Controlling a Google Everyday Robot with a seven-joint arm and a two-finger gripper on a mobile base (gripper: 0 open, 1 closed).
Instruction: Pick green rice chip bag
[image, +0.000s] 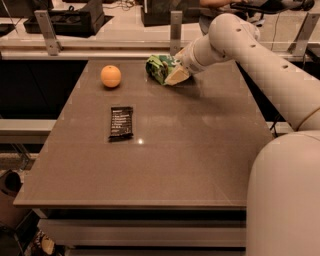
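Touching tool (174, 75), green rice chip bag (157, 67)

The arm (265, 60) is formed of smooth, rounded, cream-white segments; the base (287, 200) is cased in the same shell. The pale gripper (176, 76) is seen over the far end of the table (190, 150).

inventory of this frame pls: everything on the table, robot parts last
Wrinkly shiny bright-green rice chip bag: 1, green, table's far middle.
Round orange fruit: 1, orange, far left of table.
Small flat black packet with white text: 1, black, left-centre, nearer than the fruit.
Flat brown table: 1, brown, fills most of the view.
Gripper: 1, pale, against the bag's right end.
White robot arm: 1, white, reaching in from the right.
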